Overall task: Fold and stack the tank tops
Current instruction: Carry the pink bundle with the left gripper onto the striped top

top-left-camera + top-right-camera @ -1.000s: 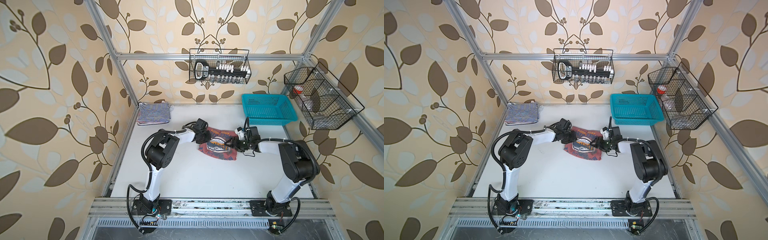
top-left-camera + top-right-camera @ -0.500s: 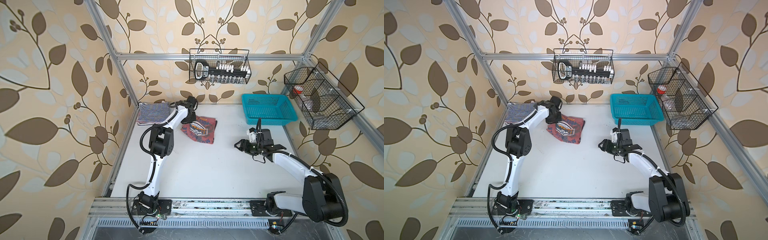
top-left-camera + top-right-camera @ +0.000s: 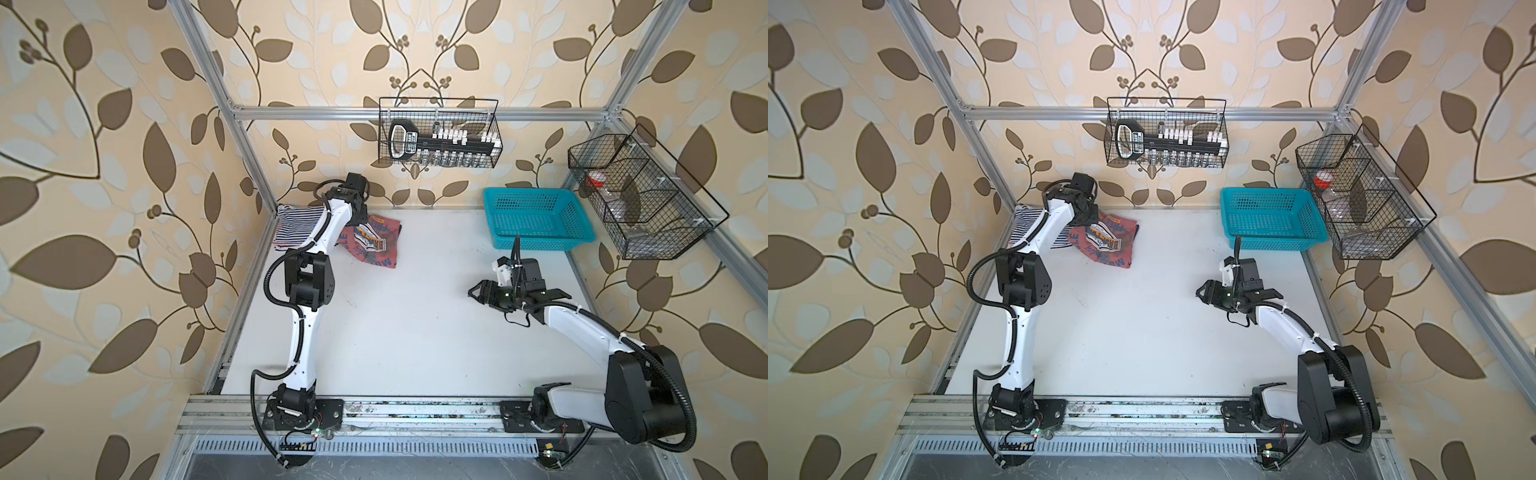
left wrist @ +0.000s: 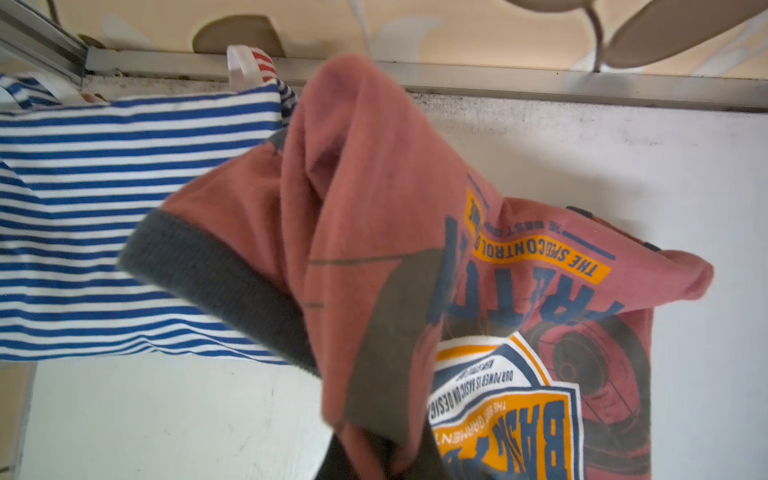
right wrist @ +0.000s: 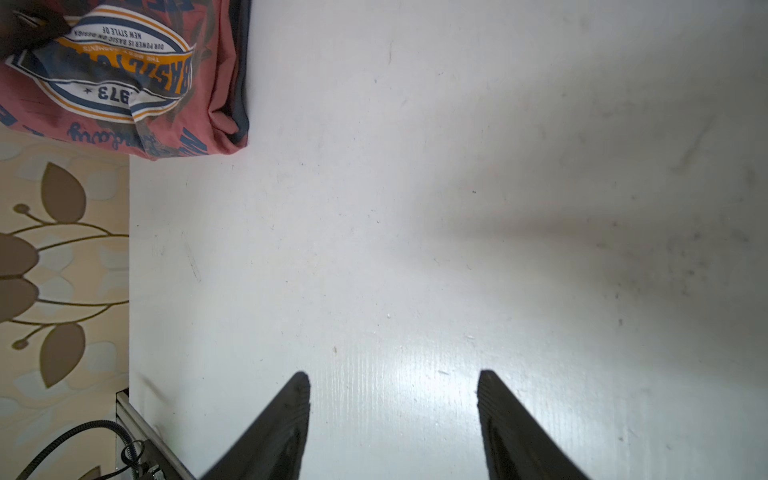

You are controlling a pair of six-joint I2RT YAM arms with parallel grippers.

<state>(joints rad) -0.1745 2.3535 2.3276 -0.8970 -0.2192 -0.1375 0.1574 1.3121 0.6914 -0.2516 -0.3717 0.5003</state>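
Left gripper (image 3: 362, 212): at the back-left corner of the bench (image 3: 415, 332). Its fingers show only at the bottom edge of the left wrist view. The arm covers them from above, and cloth fills the left wrist view.

Dusty red tank top (image 4: 374, 199): gathers into a pinch at the edge of the left wrist view and hangs from there, so the fingers read as clenched on it. One end is lifted. The rest lies on the bench, badge print up, in both top views. The print is cut off in the right wrist view, where "973" and "NEW STYLE OF" are readable.

Navy-and-white striped tank top (image 4: 104, 208): flat in the corner, just beside the red one. Red cloth overlaps its edge in the left wrist view; whether the two touch, I cannot tell. From above, the left arm hides part of it.

Red-and-white striped tank top (image 4: 266, 62): only a sliver shows past the navy one. The rest is hidden.

Right gripper (image 5: 395, 374): fingers (image 5: 286, 419) spread apart with nothing between them, above bare bench and well apart from the shirts. Only the tips are in frame.
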